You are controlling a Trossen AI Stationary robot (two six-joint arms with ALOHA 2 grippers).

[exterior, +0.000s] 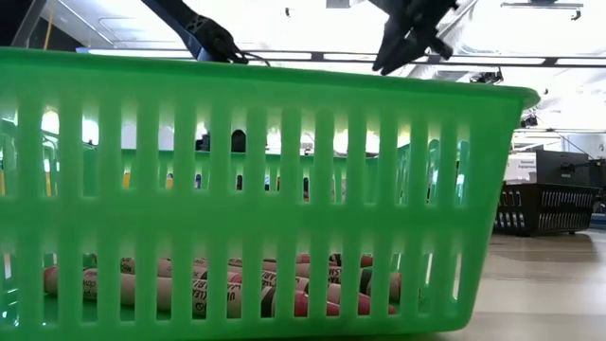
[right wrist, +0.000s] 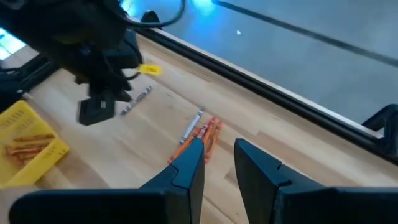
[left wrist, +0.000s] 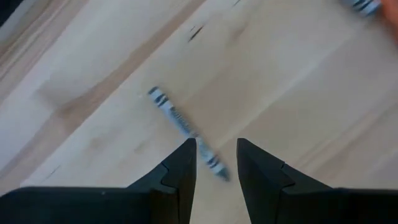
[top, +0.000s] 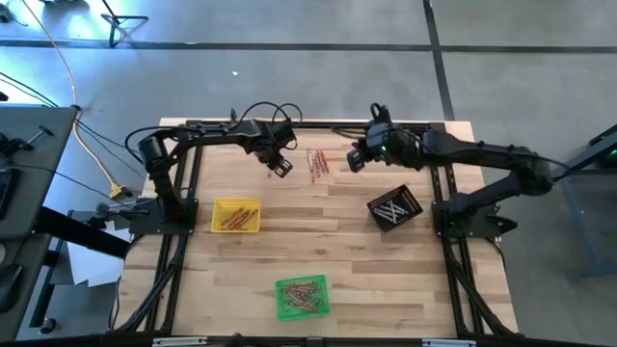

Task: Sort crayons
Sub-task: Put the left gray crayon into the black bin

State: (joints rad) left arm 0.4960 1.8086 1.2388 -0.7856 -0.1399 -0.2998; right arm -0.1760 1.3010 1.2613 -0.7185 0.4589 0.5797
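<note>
A small heap of orange and grey crayons (top: pixel 317 162) lies on the table near its far edge; it shows again as loose crayons (right wrist: pixel 202 132) in the right wrist view. One grey-white crayon (left wrist: pixel 183 127) lies apart on the wood, just left of the heap. My left gripper (top: pixel 281 167) hangs open over it, pointing steeply down. In the left wrist view the crayon's near end shows in the gap of the left gripper (left wrist: pixel 216 158). My right gripper (top: pixel 355 160) stands open to the right of the heap, with nothing between its fingers (right wrist: pixel 219 155).
A yellow tray (top: pixel 218 214) holds orange crayons. A black tray (top: pixel 410 198) at the right holds pale ones. A green tray (top: pixel 284 306) near the front edge holds brownish ones, and its wall (exterior: pixel 284 189) fills the low view. Bare wood lies between the trays.
</note>
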